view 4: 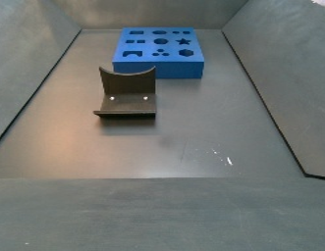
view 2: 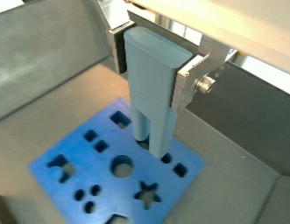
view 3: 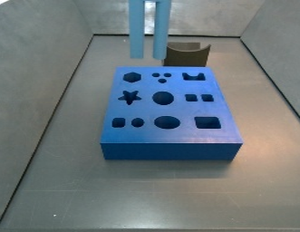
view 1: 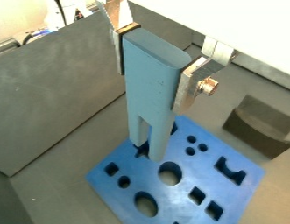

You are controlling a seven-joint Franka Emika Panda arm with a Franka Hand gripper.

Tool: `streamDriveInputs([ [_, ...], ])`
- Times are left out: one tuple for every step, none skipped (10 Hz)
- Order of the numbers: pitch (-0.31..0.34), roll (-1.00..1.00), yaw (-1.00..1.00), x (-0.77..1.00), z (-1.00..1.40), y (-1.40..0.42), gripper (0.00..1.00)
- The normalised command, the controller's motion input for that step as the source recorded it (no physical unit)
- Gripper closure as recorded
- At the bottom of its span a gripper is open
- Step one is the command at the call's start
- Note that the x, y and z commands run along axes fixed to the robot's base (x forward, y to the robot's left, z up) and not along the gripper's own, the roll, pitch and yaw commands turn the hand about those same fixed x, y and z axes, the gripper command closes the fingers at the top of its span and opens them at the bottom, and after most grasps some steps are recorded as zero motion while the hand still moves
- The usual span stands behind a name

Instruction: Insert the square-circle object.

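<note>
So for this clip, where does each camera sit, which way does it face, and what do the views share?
Wrist view: on the arm, looking down past the hand and its light-blue piece at the blue board.
Wrist view: same, opposite side of the hand.
Side view: beside the board, fixture behind; no hand.
Side view: fixture in front of the board; no robot.
All share the board.

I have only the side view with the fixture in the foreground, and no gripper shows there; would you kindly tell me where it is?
Observer: In both wrist views the gripper hangs above the blue hole block, shut on a light blue two-pronged piece.
Operator: Are the prongs in a hole yet?
Observer: No; in a side view the piece hangs upright, its ends seemingly above the block's top.
Operator: Thank you. Near which edge?
Observer: The edge away from the fixture.
</note>
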Motion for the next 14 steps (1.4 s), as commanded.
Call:
streamDriveInputs([
  [-0.126,0.16,0.00,0.00,-0.93,-0.54,1.00],
  [-0.093,0.22,0.00,0.00,-0.78,-0.47,1.00],
  [-0.037,0.30,0.00,0.00,-0.57,-0.40,1.00],
  [0.000,0.37,0.00,0.05,-0.40,-0.35,1.00],
  [0.000,0.42,0.00,0.10,-0.33,-0.29,1.00],
  [0.000,0.33,0.00,0.00,-0.47,-0.16,1.00],
  [-0.070,0.00,0.12,-0.31,-0.61,0.00,1.00],
  [-0.057,0.00,0.23,-0.23,-0.56,0.00,1.00],
  [-0.023,-0.08,0.22,-0.26,-0.38,0.00,1.00],
  [0.000,-0.08,0.20,-0.17,-0.15,0.00,1.00],
  [0.000,-0.05,0.16,-0.09,-0.10,0.00,1.00],
  [0.000,-0.03,0.19,-0.07,-0.12,0.00,1.00],
  [0.000,-0.07,0.21,-0.08,-0.08,0.00,1.00],
  [-0.020,-0.05,0.03,-0.12,-0.11,0.00,1.00],
])
